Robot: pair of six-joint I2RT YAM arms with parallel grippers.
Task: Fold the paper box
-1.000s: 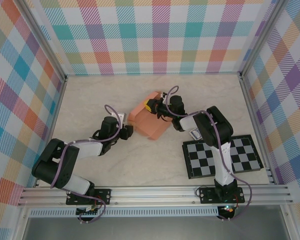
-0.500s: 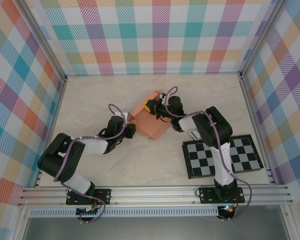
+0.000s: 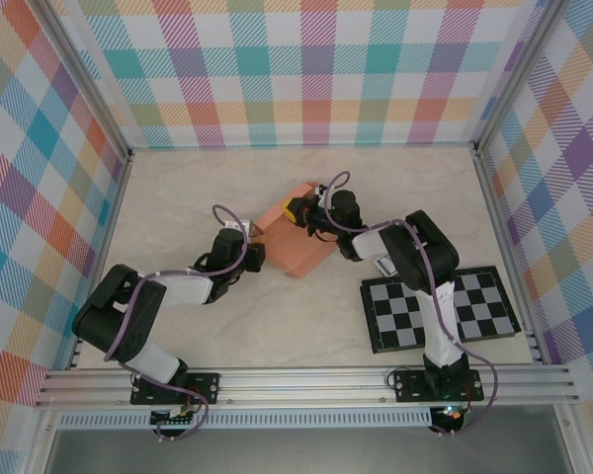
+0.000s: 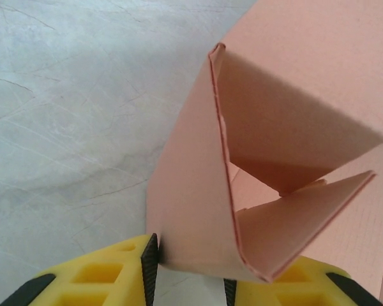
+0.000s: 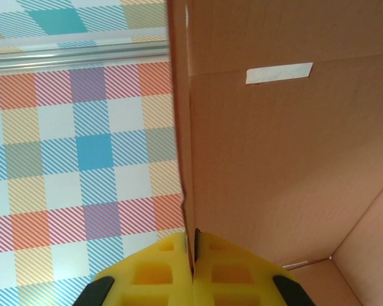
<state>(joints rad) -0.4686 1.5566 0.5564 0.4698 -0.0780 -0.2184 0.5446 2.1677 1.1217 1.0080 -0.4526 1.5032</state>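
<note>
Where the top cam looks down, the paper box (image 3: pixel 295 244) sits mid-worktop (image 3: pixel 178 197), a bit toward the far edge, half-formed, w/ both arms reaching in. The left gripper (image 3: pixel 258 256) is at its near-left side, the right gripper (image 3: pixel 301 210) at its far corner. A checkered board (image 3: pixel 440 307) lies well apart by the near right corner. Grip detail is too small to read there.

Left wrist cam gives it: a doubled flap of the box, folded into a V, stands betw. the yellow fingers (image 4: pixel 96 277). Jaws are partway in & not yet pinching the fold; left pad on card, right pad partly under it.

Right wrist cam: fingers (image 5: pixel 153 271) are pressed together on a thin box wall edge, clamped. Inside face has a white strip (image 5: pixel 279 73); plaid wall (image 5: pixel 83 159) is beyond.
</note>
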